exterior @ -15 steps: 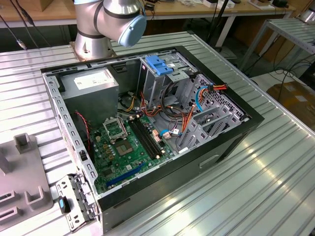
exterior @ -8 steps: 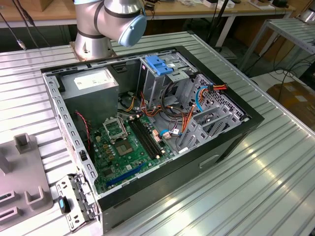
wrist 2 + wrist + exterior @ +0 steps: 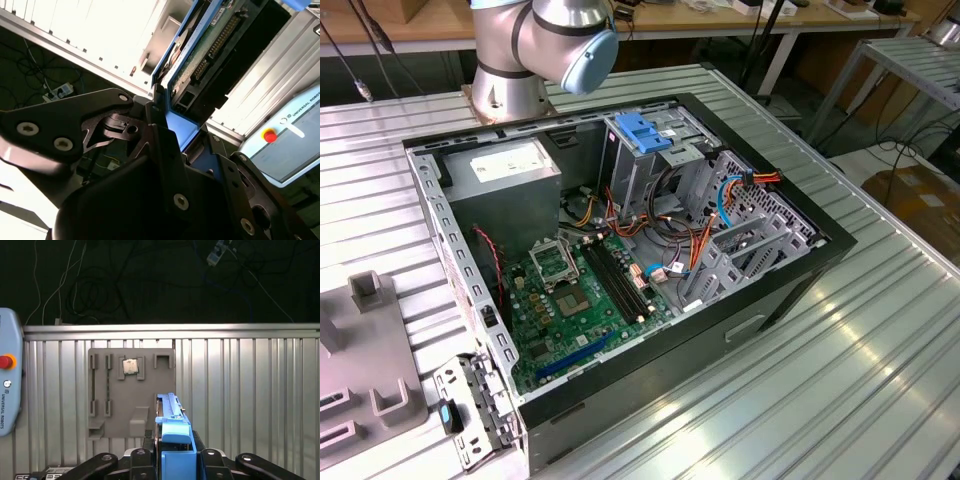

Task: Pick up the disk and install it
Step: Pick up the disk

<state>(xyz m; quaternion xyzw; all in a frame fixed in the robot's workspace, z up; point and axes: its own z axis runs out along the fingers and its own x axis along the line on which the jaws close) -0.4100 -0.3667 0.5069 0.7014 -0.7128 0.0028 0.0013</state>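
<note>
My gripper (image 3: 175,460) is shut on the disk (image 3: 172,427), which I see edge-on with its blue plastic rail between the black jaws. In the second wrist view the disk (image 3: 212,47) shows its green circuit-board side and blue rails, running away from the gripper (image 3: 172,122). It hangs in the air above the ribbed metal table (image 3: 250,390), beside the grey holder plate (image 3: 131,390). In the exterior view the open computer case (image 3: 790,290) lies on the table, with a metal drive cage (image 3: 640,175) topped by a blue latch (image 3: 645,130).
The arm's base (image 3: 515,70) stands behind the case. A grey power-supply box (image 3: 505,165) and the motherboard (image 3: 585,290) fill the case's left part, with loose cables (image 3: 705,235) near the cage. The holder plate carries a chip (image 3: 131,366). A pendant (image 3: 7,380) lies at the table edge.
</note>
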